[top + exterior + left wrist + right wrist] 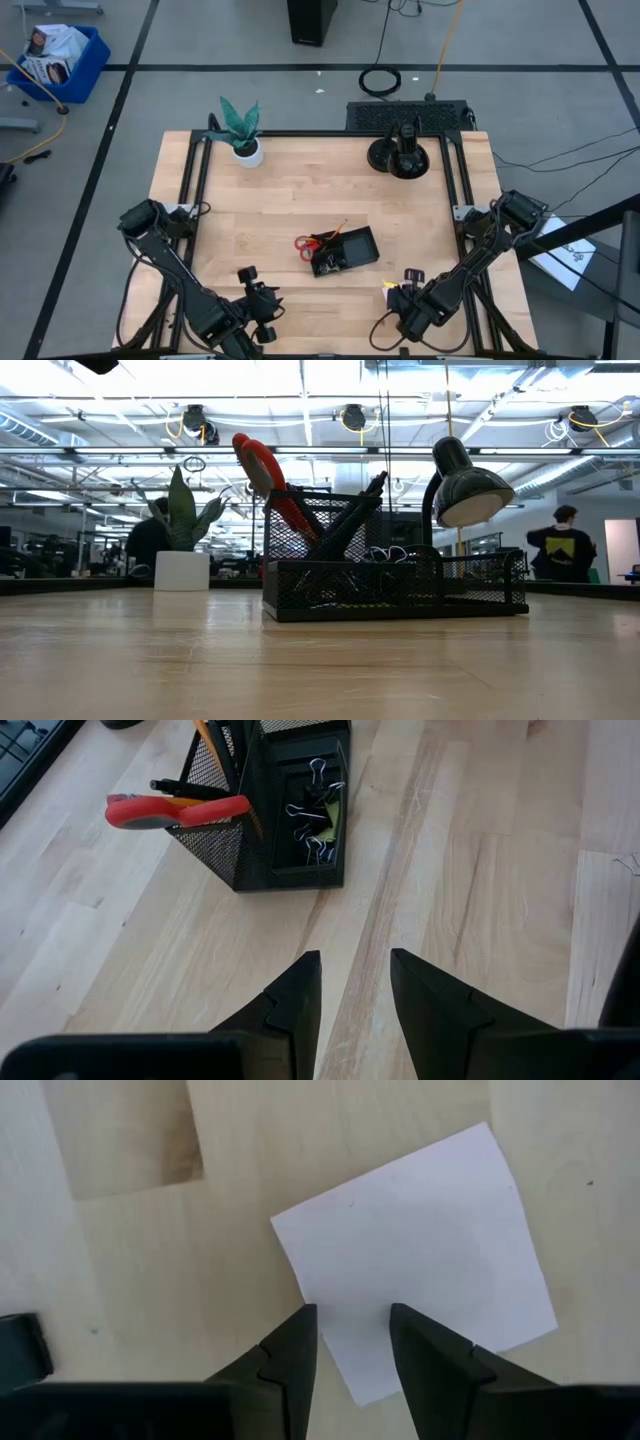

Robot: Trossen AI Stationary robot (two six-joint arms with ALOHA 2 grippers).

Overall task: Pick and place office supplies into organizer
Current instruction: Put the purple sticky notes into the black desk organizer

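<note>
The black mesh organizer (345,250) stands mid-table and holds the red-handled scissors (175,810), an orange pencil (205,732), black pens and small black clips (315,815), with a yellow-green piece (334,815) beside the clips. The scissors lean handles-up out of the tall compartment (265,470). A pale sticky-note pad (420,1250) lies flat on the table to the organizer's near right. My right gripper (352,1312) points down over the pad's edge, open. My left gripper (355,958) hangs open over bare wood near the front edge, with the organizer ahead of it. My right gripper comes at the pad from above, its two fingers standing apart over the pad's edge near one corner (345,1295). The pad lies flat on the wood. Whether the fingertips touch it, I cannot tell.
A green plant in a white pot (243,138) stands at the far left corner and a round black stand (400,156) at the far right. Bare wood lies between the organizer and both grippers. People (562,545) stand in the room beyond.
</note>
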